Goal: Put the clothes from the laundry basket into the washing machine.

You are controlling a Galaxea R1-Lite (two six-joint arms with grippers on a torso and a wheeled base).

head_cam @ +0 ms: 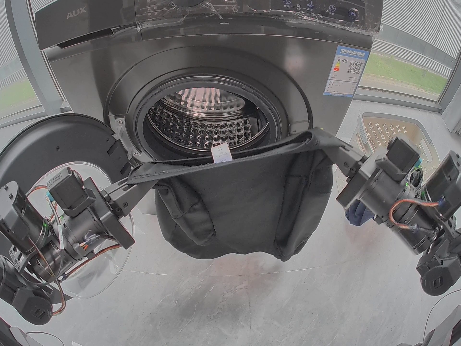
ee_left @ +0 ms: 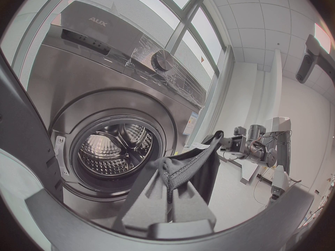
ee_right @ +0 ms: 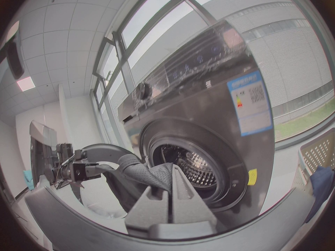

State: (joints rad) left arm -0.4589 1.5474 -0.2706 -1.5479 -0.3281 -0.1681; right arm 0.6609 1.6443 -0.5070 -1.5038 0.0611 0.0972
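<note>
A black garment (head_cam: 240, 203) with a white label hangs stretched between my two grippers in front of the washing machine's open drum (head_cam: 204, 118). My left gripper (head_cam: 132, 186) is shut on its left end, my right gripper (head_cam: 336, 152) shut on its right end. In the left wrist view the cloth (ee_left: 185, 168) runs from my closed fingers (ee_left: 153, 199) across to the far gripper (ee_left: 223, 143). The right wrist view has the cloth (ee_right: 153, 173) pinched between the fingers (ee_right: 185, 199), with the drum (ee_right: 195, 169) behind. The laundry basket (head_cam: 384, 130) stands on the floor at the right, a blue cloth (head_cam: 357, 213) at its side.
The round machine door (head_cam: 53, 169) stands swung open at the left, close behind my left arm. Pale tiled floor (head_cam: 240, 294) lies below the hanging garment. Windows run behind and beside the washing machine (head_cam: 206, 39).
</note>
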